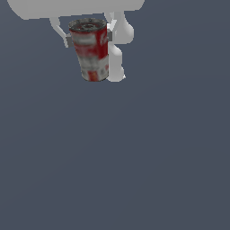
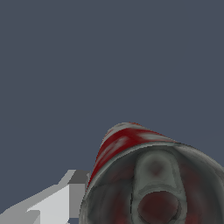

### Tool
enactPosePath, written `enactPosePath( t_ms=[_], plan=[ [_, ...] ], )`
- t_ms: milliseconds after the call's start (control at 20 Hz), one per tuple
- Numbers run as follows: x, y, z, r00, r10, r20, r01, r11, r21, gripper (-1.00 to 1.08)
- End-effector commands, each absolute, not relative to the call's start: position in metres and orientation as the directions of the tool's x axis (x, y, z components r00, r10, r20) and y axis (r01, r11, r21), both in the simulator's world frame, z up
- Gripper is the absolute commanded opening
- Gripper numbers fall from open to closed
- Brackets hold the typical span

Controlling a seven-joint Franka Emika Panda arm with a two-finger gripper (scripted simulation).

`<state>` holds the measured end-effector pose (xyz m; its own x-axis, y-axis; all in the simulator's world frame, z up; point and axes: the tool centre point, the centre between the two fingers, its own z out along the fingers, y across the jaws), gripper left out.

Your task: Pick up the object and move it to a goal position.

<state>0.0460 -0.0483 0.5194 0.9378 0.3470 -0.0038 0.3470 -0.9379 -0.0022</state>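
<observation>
Plain grey bench is filling both views; the gripper point(image 1: 89, 39) is clamping the tilted soup can point(image 1: 90, 51) near its lid, risking slippage.

The arm point(image 1: 76, 9) is cut off at the exterior view's top edge; the can point(image 2: 144, 175) hides one tool finger.

Plain dark grey-blue surface point(image 1: 134, 157) filling the scene.

The surface is flat, even in colour and unmarked, spreading across the whole exterior view. In the wrist view the same grey-blue surface point(image 2: 109, 57) fills the background with no visible texture.
</observation>
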Motion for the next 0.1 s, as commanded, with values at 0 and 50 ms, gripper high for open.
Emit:
enactPosePath(
  t_ms=[0,50],
  plan=[
    [0.046,-0.0484,0.5228,0.938,0.347,0.0,0.347,-0.938,0.0,-1.0],
    [0.046,-0.0484,0.5228,0.938,0.347,0.0,0.347,-0.938,0.0,-1.0]
  ],
)
